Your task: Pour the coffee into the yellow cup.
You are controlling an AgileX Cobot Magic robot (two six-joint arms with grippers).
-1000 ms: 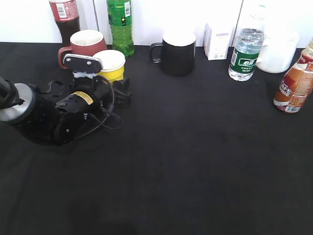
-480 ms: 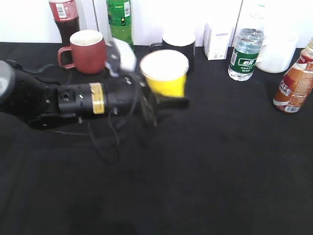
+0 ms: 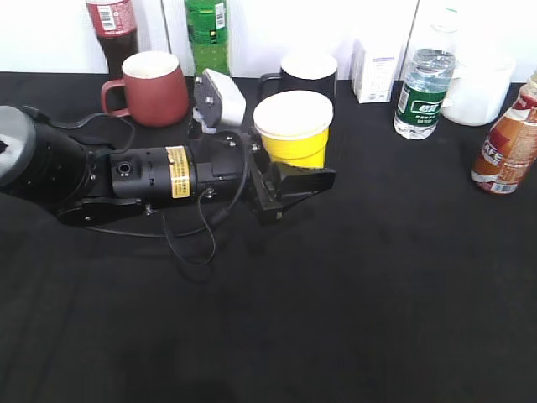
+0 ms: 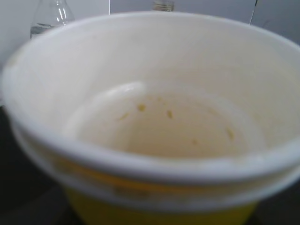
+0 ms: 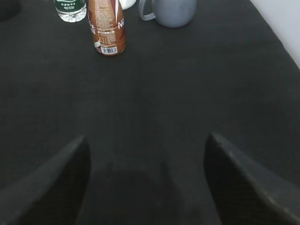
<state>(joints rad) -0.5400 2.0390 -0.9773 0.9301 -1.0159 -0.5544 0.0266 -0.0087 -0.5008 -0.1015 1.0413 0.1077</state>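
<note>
— Across the black table (image 3: 352, 294), what do you see first?

— Your left arm (image 3: 126, 172), lying long from the left edge toward the middle. Its left gripper (image 3: 289, 164) is clenched on the yellow cup (image 3: 294, 128), which stands upright, rim up, just in front of the black mug (image 3: 307, 67).

— And the coffee (image 3: 506, 143)?

— Far right edge, upright, long axis vertical, near the water bottle (image 3: 419, 92) and well apart from the cup. In the right wrist view the coffee (image 5: 107, 27) sits ahead of your right gripper (image 5: 145, 178) and a little to its left, with bare table between.

— That gripper's state?

— Released; both fingers (image 5: 51, 180) spread wide with nothing between them.

— So which arm goes for it?

— Your right, I'd judge: it is much the nearer. Reach forward and slightly left, and close around the bottle's body from the side.

— Cup ready?

— The left wrist view shows the inside white and without liquid.
</note>
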